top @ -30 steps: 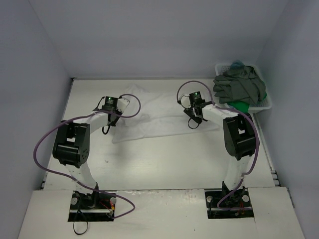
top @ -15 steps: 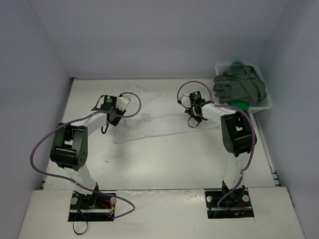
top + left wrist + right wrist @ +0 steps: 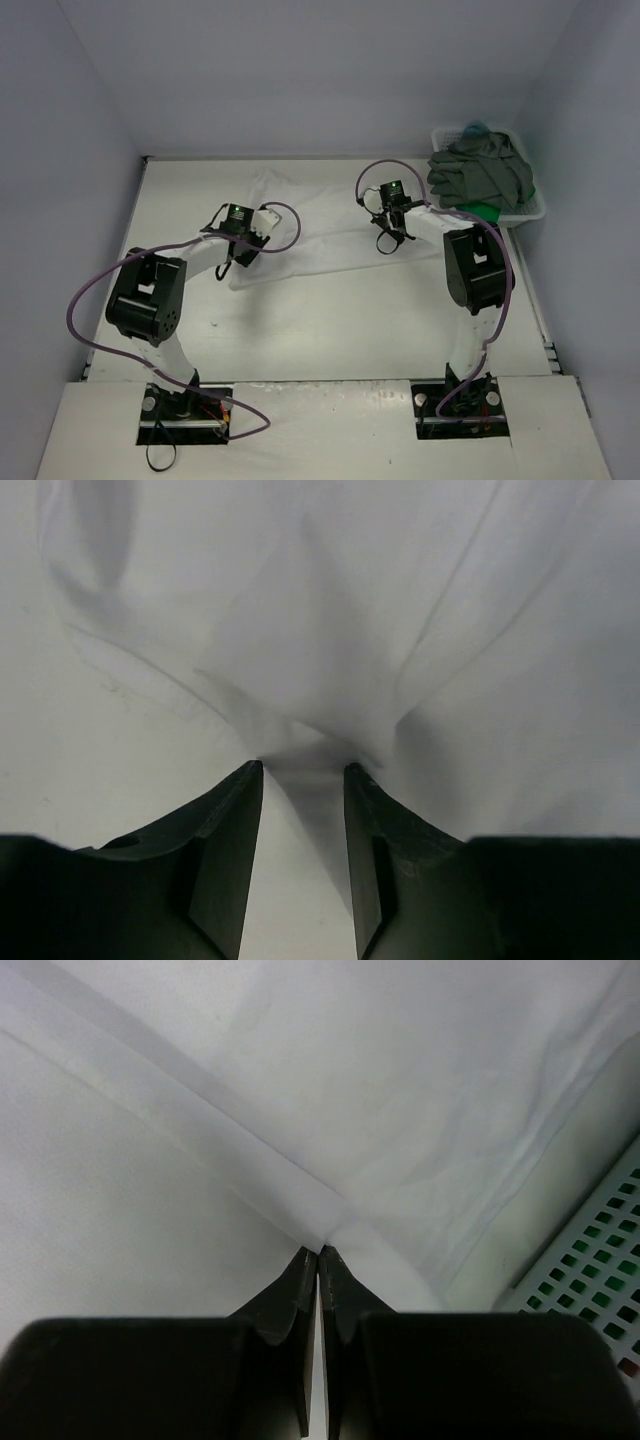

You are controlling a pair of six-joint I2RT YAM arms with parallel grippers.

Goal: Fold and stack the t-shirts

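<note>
My right pincer (image 3: pixel 319 1252) is clamped tight on the white t-shirt's (image 3: pixel 320 240) hem. My left pincer (image 3: pixel 303 768), jaws narrowly apart, is at a bunched fold - one hold so far, probably to carry one edge over.

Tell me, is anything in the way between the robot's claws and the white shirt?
No, nothing visible is in the way. The left gripper is part open at the white t-shirt and the right gripper pinches it, with cloth right at their tips. The basket of gray clothes sits off to the right, apart from them.

1 overhead, 2 wrist close-ups — sharing t-shirt (image 3: pixel 320 235)
</note>
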